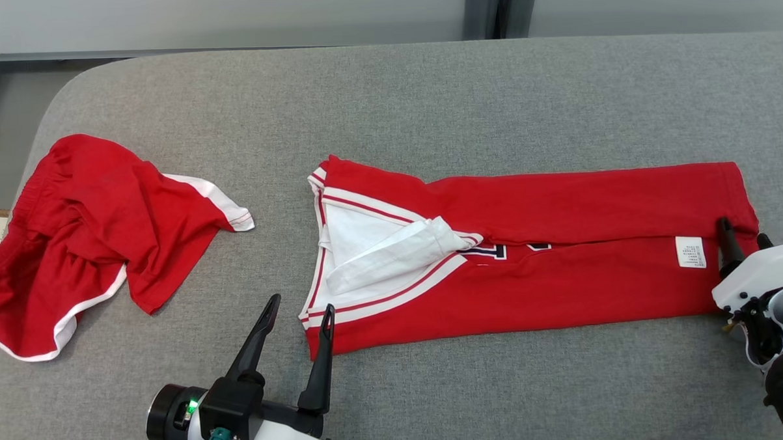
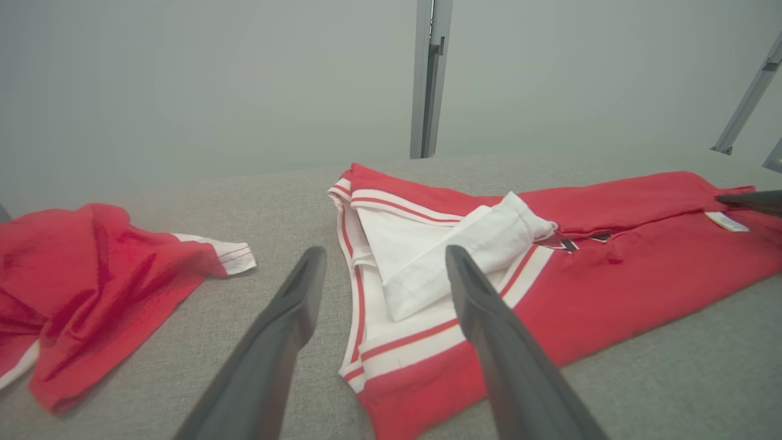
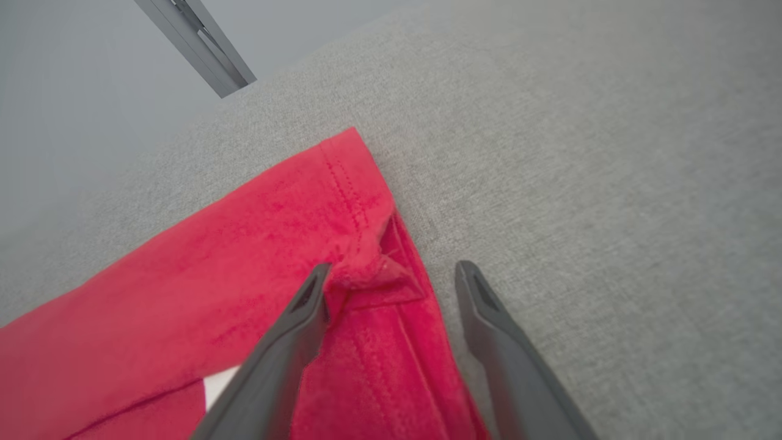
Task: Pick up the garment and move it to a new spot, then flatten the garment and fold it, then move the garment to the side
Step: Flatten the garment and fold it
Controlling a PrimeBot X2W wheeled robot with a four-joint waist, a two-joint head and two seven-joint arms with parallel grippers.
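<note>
- We see the garment, a red jersey with white trim, lying on the gray table as one long narrow strip. Its two long sides are folded in and meet along the middle. The strip runs parallel to the near edge, from the middle of the table almost to the right edge.
- Red shorts lie crumpled by the left edge, well apart from the garment.
- Our left fingers are spread apart and hold nothing. They straddle the near corner of the collar end, with one tip over bare table.
- Our right fingers are also apart, clamped on nothing. They straddle the hem end near the care label, and one tip touches a small bunched bit of hem.
- We judge the folding step to be in hand: the lengthwise folds are done, the crosswise fold is not.
- The next move likely calls for pinching the hem end with our right fingers and pulling the strip to the right, keeping the edges lined up so the strip does not fall open.
</note>
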